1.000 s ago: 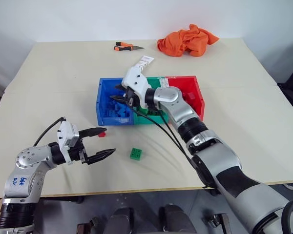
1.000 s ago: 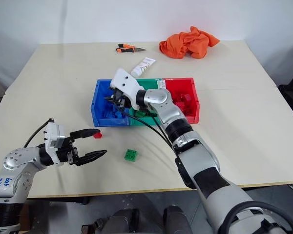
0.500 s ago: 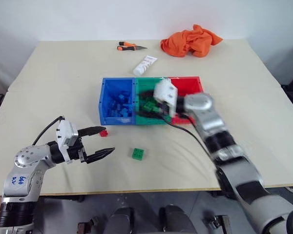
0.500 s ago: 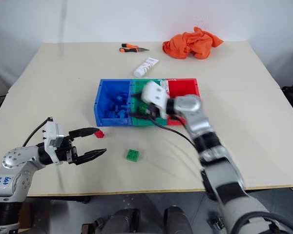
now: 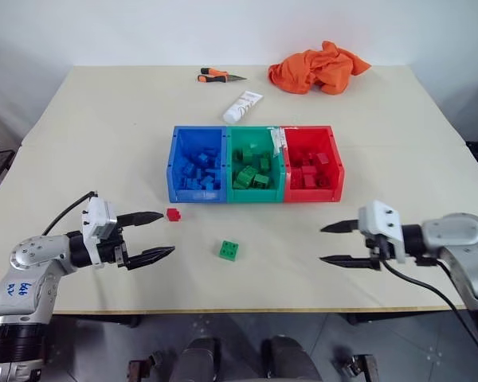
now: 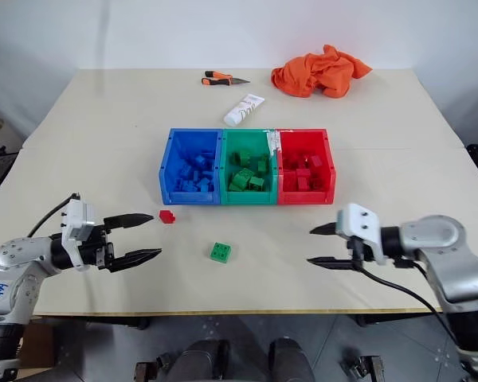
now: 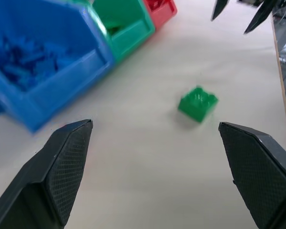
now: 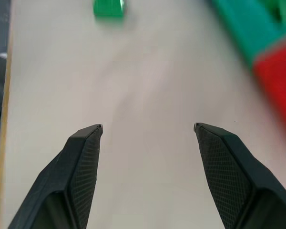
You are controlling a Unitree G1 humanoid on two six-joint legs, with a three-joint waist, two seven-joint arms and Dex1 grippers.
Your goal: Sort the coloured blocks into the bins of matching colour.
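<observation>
The bins stand in a row mid-table: blue bin (image 5: 194,193), green bin (image 5: 255,195) and red bin (image 5: 312,194), each holding several blocks of its own colour. A small red block (image 5: 173,213) lies on the table just in front of the blue bin. A green block (image 5: 229,250) lies nearer the front edge, also in the left wrist view (image 7: 198,102). My left gripper (image 5: 167,233) hovers open at the front left, its upper fingertip close beside the red block. My right gripper (image 5: 321,244) is open and empty at the front right, pointing toward the green block.
A white tube (image 5: 243,106) lies behind the bins. Orange-handled pliers (image 5: 219,77) and a crumpled orange cloth (image 5: 319,68) sit at the table's far edge. The table's front edge runs just below both grippers.
My right arm has swung away from above the blue and green bins to the front right of the table, its gripper now open and empty. The left gripper has drawn back a little to the left.
</observation>
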